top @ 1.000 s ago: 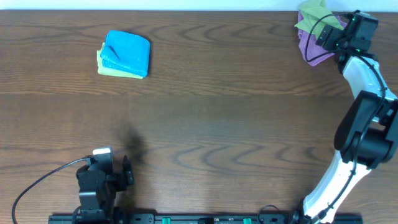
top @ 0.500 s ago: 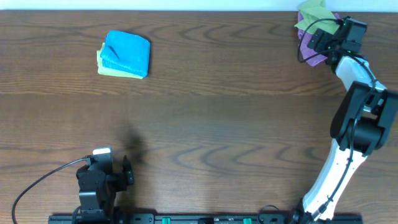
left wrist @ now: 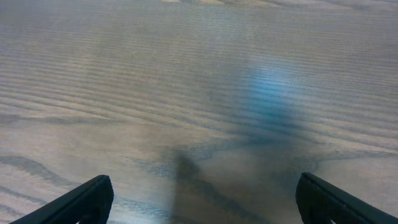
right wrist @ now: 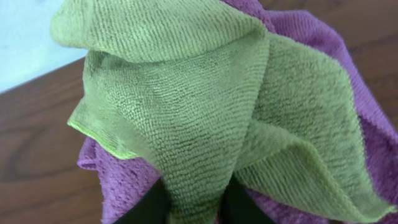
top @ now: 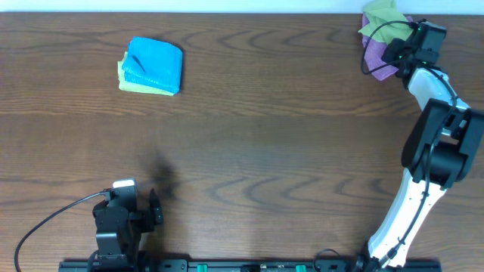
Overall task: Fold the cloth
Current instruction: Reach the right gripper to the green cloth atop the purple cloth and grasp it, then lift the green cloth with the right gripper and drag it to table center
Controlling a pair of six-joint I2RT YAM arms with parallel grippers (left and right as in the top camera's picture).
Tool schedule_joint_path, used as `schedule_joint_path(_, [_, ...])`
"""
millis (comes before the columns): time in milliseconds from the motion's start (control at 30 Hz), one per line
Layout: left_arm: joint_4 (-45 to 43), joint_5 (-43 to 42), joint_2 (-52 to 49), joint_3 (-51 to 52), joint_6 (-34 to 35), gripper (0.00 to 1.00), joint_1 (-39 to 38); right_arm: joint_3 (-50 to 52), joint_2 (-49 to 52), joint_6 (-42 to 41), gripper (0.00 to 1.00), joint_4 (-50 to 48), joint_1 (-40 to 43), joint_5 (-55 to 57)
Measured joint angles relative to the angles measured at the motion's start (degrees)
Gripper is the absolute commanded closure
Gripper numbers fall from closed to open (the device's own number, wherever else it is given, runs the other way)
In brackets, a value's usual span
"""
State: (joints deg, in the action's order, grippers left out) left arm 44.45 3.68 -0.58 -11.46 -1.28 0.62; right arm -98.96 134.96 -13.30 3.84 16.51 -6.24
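A crumpled green cloth (top: 381,13) lies on a purple cloth (top: 376,54) at the table's far right corner. My right gripper (top: 392,50) reaches into this pile. In the right wrist view the green cloth (right wrist: 205,106) fills the frame, with the purple cloth (right wrist: 118,180) under it. A fold of the green cloth is pinched between the two black fingers (right wrist: 148,206) of my right gripper (right wrist: 194,210), so it is shut on it. My left gripper (top: 154,208) rests near the front left edge, open (left wrist: 202,198) over bare wood, holding nothing.
A folded blue cloth (top: 156,62) sits on a folded yellow-green one (top: 134,85) at the far left. The wooden table (top: 265,143) ends just behind the cloth pile, where a pale wall (right wrist: 25,43) begins.
My right gripper moved in a little toward the pile, then its jaws closed on a fold of the green cloth. The left arm has not moved.
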Motion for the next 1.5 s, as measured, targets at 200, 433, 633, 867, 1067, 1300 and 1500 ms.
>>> schedule_joint_path(200, [0.00,0.02,0.00,0.00,0.00,0.05,0.00,-1.07,0.00,0.11,0.99,1.18,0.00,-3.23])
schedule_joint_path(433, [0.00,0.02,0.00,0.00,0.00,0.05,0.00,-1.18,-3.96,1.55,0.99,6.58,-0.15,-4.85])
schedule_joint_path(633, [0.00,0.02,0.00,0.00,0.00,0.05,0.00,-1.22,-16.26,4.48,0.99,14.91,-1.49,-5.40])
schedule_joint_path(867, [0.00,0.02,0.00,0.00,0.00,0.05,0.00,-1.55,-28.76,8.13,0.99,24.70,-6.86,-5.66])
schedule_joint_path(1067, [0.00,0.02,0.00,0.00,0.00,0.05,0.00,-1.57,-35.69,9.70,0.99,36.85,-13.60,-5.77])
schedule_joint_path(1300, [0.00,0.02,0.00,0.00,0.00,0.05,0.00,-1.60,-45.57,10.40,0.99,53.07,-20.72,-5.79])
schedule_joint_path(1500, [0.00,0.02,0.00,0.00,0.00,0.05,0.00,-1.62,-51.04,10.82,0.99,61.31,-29.35,-5.86])
